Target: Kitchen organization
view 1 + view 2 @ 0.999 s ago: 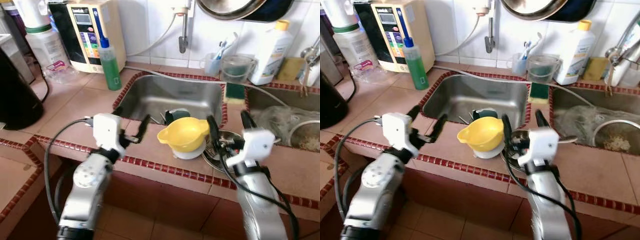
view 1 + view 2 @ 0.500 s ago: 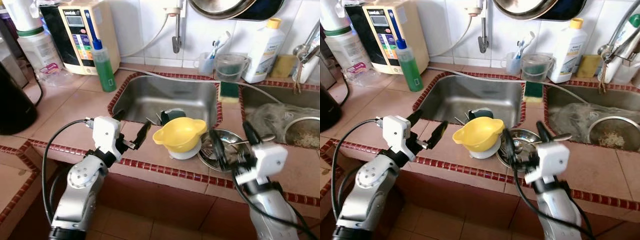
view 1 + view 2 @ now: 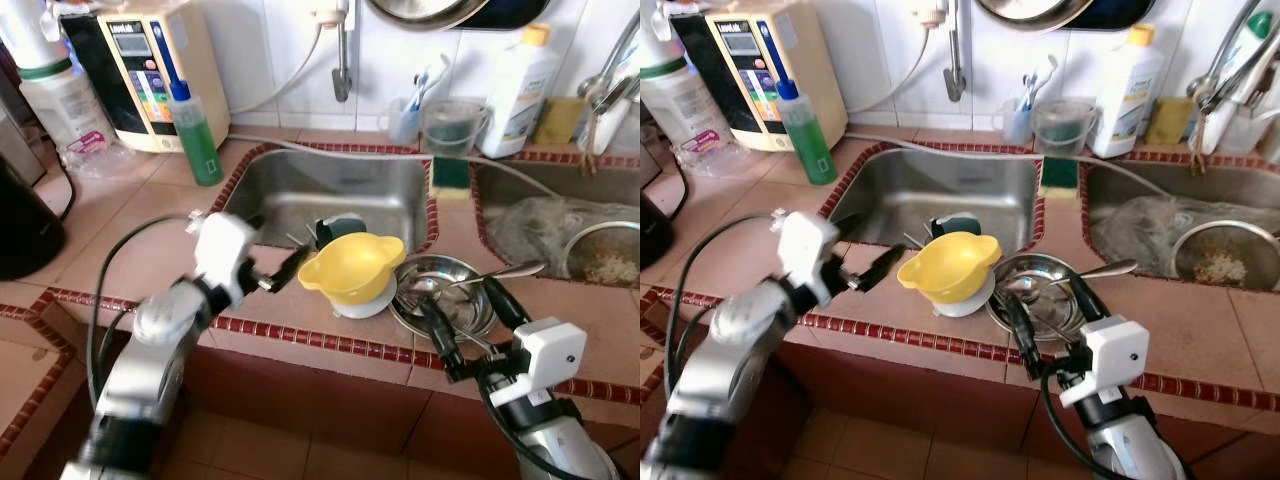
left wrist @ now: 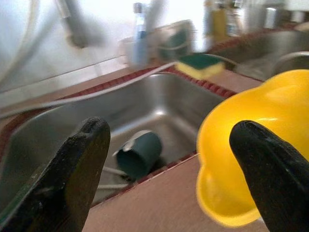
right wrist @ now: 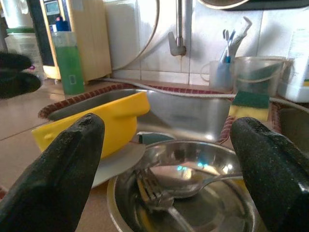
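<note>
A yellow bowl sits on a white plate at the counter's front edge. Beside it is a steel bowl holding a spoon and a fork. A teal cup lies in the sink behind them. My left gripper is open just left of the yellow bowl, one fingertip close to its rim. My right gripper is open low at the counter edge, facing the steel bowl, with nothing between its fingers.
A green soap bottle and a beige water unit stand at the back left, a black kettle at far left. A sponge, a white bottle and a second basin with a strainer lie at the right.
My right gripper has drawn back and down from over the steel bowl to the counter edge. My left gripper has edged closer to the yellow bowl. The camera view has also shifted.
</note>
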Motion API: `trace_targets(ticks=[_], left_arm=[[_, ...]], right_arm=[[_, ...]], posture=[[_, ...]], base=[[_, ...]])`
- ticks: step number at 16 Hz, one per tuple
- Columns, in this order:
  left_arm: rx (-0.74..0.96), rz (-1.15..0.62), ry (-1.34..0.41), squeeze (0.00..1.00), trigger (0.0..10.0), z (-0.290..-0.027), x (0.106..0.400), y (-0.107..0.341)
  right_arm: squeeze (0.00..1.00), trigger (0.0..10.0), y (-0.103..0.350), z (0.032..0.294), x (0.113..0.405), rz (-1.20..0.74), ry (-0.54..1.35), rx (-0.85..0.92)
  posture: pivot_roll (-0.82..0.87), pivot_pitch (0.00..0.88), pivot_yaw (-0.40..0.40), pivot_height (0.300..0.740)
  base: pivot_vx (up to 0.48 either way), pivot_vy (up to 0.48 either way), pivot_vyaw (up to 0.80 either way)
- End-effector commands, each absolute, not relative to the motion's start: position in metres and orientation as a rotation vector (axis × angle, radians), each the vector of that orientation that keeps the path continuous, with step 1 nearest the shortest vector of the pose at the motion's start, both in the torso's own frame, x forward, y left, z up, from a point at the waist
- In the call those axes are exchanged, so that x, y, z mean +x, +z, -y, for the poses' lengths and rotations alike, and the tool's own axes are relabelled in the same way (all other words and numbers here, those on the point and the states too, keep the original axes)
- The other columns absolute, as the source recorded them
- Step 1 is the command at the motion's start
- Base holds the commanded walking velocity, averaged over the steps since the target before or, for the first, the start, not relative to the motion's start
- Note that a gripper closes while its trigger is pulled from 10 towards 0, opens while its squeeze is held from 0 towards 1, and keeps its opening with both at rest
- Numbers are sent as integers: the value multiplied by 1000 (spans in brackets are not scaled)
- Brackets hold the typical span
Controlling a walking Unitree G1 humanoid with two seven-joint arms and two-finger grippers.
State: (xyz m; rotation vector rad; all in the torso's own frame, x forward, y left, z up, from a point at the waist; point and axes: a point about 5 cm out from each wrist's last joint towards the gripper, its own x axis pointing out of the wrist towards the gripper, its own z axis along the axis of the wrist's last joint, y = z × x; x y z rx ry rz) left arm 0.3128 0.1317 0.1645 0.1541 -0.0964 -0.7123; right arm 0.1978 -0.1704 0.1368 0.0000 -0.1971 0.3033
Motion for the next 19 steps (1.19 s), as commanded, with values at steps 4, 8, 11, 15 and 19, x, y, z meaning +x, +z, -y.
trace_targets(ticks=[4, 8, 11, 15, 19], left_arm=[[261, 127, -880, 0, 10000, -136, 307, 172], [361, 95, -1056, 0, 10000, -137, 292, 169], [481, 76, -1123, 0, 10000, -137, 287, 162], [589, 96, -1171, 0, 10000, -128, 282, 156], [633, 105, -1138, 0, 10000, -118, 286, 150]], right_arm=[[0, 10000, 142, 171, 189, 195, 332, -2], [0, 10000, 139, 173, 184, 168, 338, -8], [0, 10000, 137, 177, 184, 147, 353, -28], [0, 10000, 135, 178, 183, 130, 368, -41], [0, 10000, 134, 177, 183, 121, 382, -48]], posture=[[-278, 118, 131, 740], [-278, 125, 129, 740], [-280, 123, 126, 740], [-283, 120, 122, 740], [-285, 112, 120, 740]], base=[[0, 0, 0], [0, 0, 0], [0, 0, 0], [0, 0, 0], [0, 0, 0]])
